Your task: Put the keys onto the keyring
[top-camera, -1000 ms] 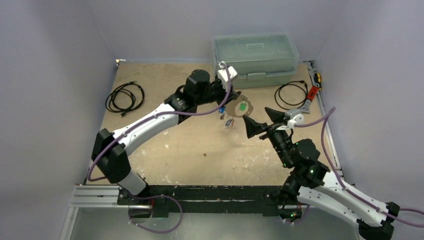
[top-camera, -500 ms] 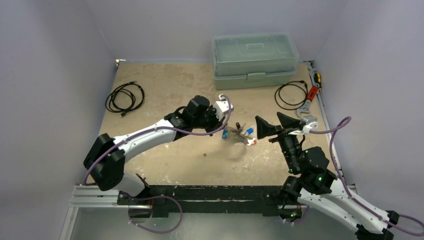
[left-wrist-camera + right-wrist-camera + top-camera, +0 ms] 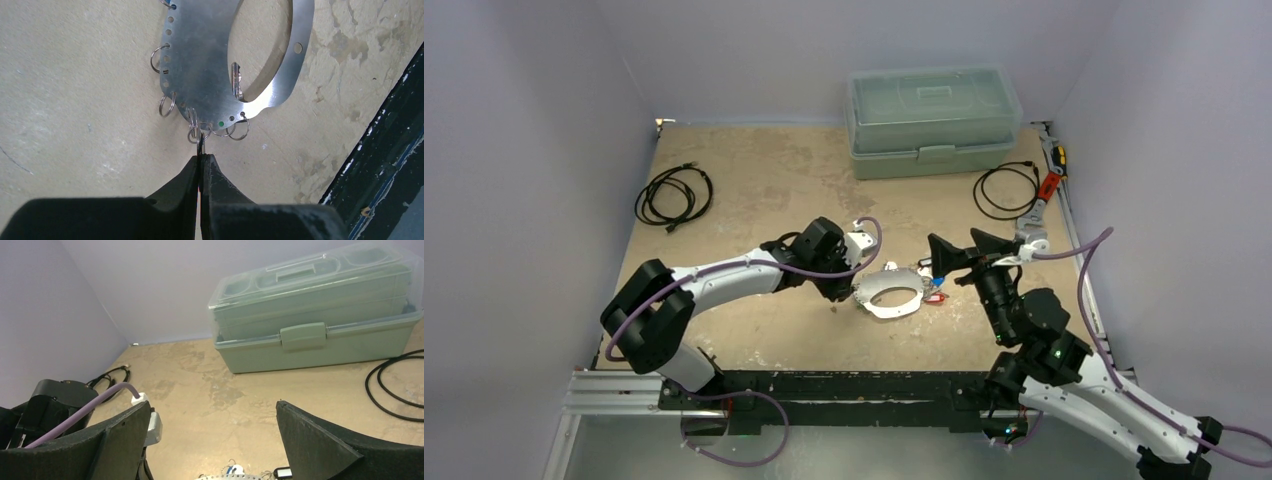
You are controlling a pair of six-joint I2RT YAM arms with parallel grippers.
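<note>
Presently, left claw (image 3: 201, 161) clamped on a small ring (image 3: 199, 136) at the edge of the keyring (image 3: 200, 60), steadying it; right claw (image 3: 960, 248) gapes beside it. Next, likely: grasp the keys (image 3: 936, 291) precisely.

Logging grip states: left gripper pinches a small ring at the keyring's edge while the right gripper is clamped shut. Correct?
No: the right gripper stands wide open, as the right wrist view shows. The left gripper does pinch a small ring at the edge of the keyring.
</note>
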